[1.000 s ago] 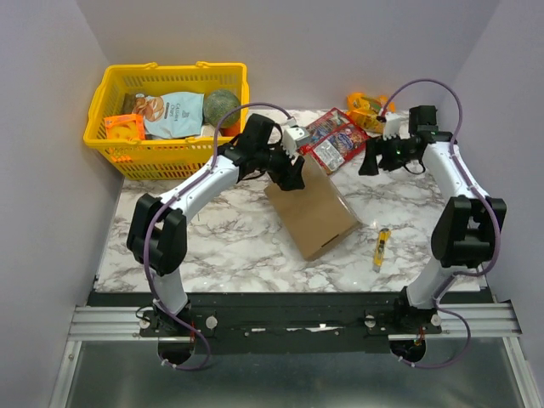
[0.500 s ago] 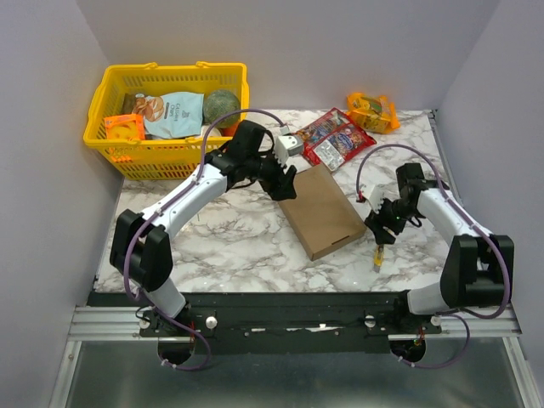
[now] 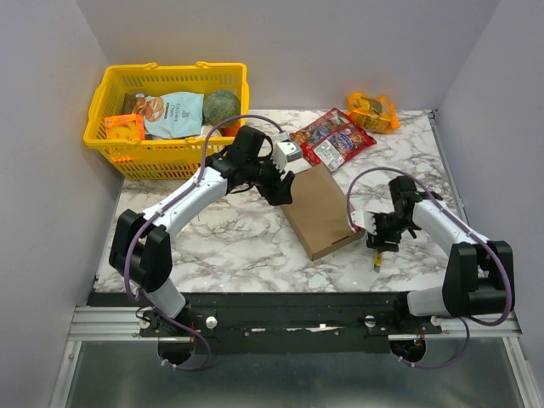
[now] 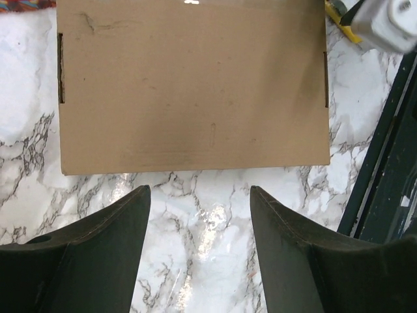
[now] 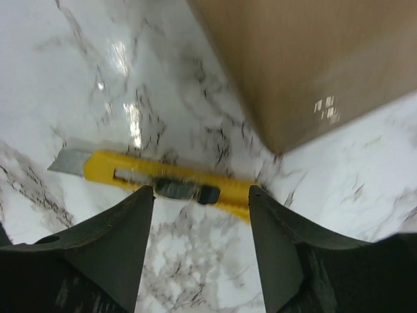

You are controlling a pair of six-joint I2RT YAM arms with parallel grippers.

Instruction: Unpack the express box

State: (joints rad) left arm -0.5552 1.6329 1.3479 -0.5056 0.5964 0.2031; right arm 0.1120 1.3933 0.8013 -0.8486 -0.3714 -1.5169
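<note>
The express box [image 3: 319, 211] is a flat, plain brown cardboard box lying shut on the marble table, seen close in the left wrist view [image 4: 195, 85]. My left gripper [image 3: 285, 189] hovers open just off the box's far-left edge, with only bare marble between its fingers [image 4: 199, 189]. A yellow utility knife [image 5: 169, 182] with its blade pushed out lies on the table by the box's near-right corner [image 5: 306, 65]. My right gripper [image 5: 201, 189] is low over the knife [image 3: 376, 259], open, with the knife lying crosswise from one fingertip to the other and beyond.
A yellow plastic basket [image 3: 174, 68] holding snack bags and a green round item stands at the back left. Red snack packets [image 3: 331, 140] lie behind the box, and an orange packet [image 3: 371, 110] at the back right. The black table rail [image 4: 391, 163] runs along the front.
My right arm swung from the back of the table, near the snack packets, down to the knife at the front, and its jaws narrowed. The left gripper shifted slightly at the box's edge.
</note>
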